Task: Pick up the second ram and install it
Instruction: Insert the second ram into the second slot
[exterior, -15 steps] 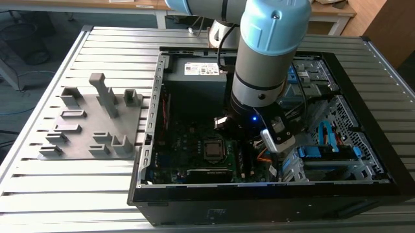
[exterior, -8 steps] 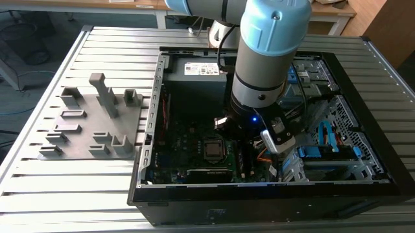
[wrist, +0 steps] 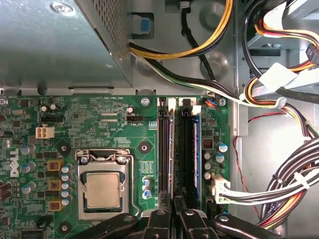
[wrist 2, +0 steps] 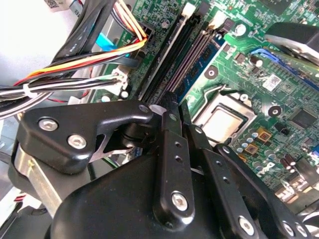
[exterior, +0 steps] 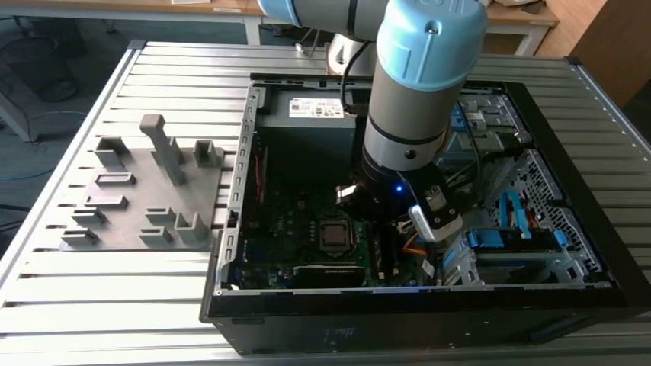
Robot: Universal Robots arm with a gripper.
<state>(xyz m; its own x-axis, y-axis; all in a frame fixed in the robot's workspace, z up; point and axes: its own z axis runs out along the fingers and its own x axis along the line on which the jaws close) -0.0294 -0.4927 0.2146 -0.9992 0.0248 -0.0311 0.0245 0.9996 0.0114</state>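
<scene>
The pincer [wrist: 174, 211] sits closed narrow over the memory slots [wrist: 179, 149]. One memory stick [wrist: 196, 154] appears seated. Whether the second ram is installed cannot be judged.

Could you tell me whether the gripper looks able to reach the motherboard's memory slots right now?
Probably yes: the gripper hovers right over the memory slots with nothing between, and the cables lie off to one side.
</scene>
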